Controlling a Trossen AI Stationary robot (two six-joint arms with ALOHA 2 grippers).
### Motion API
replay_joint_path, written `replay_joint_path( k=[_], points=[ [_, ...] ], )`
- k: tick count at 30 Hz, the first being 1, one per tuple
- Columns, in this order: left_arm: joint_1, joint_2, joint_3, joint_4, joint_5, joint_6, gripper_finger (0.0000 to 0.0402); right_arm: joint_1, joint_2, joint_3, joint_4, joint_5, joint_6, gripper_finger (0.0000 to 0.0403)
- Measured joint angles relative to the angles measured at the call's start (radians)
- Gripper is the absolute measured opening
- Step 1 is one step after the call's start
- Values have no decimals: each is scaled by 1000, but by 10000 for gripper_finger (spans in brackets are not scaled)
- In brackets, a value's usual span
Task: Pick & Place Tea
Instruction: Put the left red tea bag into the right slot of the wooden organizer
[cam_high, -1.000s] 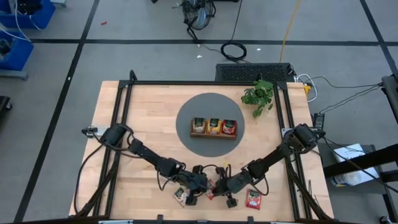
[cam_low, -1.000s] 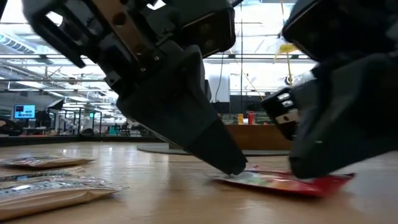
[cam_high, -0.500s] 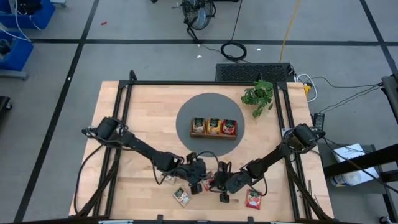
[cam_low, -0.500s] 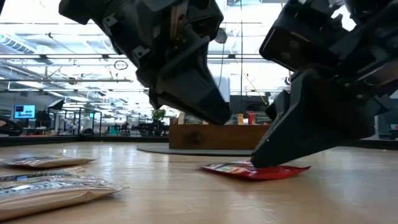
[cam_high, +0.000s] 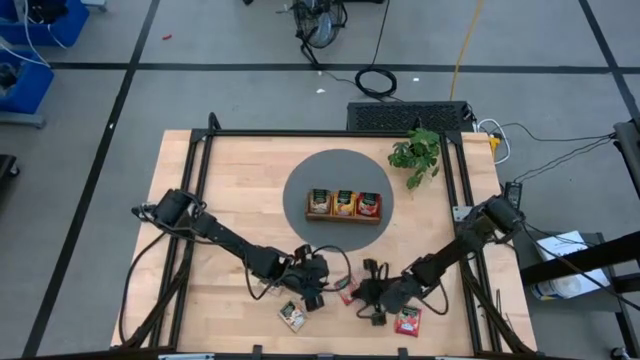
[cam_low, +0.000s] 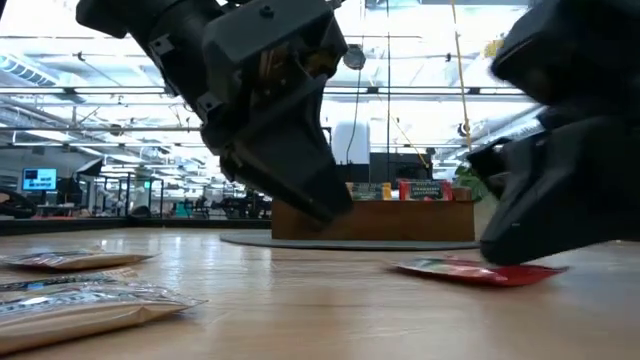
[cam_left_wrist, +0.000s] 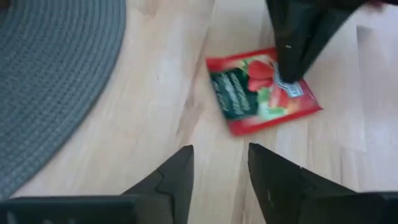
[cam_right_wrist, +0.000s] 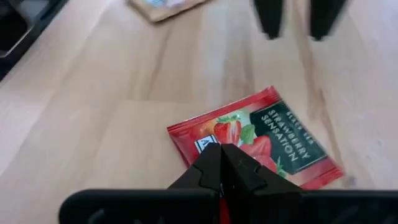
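We see the left gripper (cam_left_wrist: 219, 171) with fingers spread above the tabletop (cam_high: 240, 180); the right gripper (cam_right_wrist: 225, 163), fingers pressed together, touches the strawberry tea sachet (cam_right_wrist: 273, 140).

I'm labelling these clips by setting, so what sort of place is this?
Probably a large open robotics lab or workshop: a wooden workbench in a black frame on a grey concrete floor with taped lines, cables trailing behind it, and screens and ceiling lights in the hall beyond.
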Motion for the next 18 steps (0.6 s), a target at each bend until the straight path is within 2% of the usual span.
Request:
replay_joint_path(
  k=[6,14,18],
  points=[
    [8,0,0,-16,-7,-42,172,8,4,1,49,0,-17,0],
    [10,0,0,11,43,-68,175,10,6,2,104,24,-65,0],
    [11,0,0,31,44,-46,175,10,6,3,100,-40,-67,0]
  ],
)
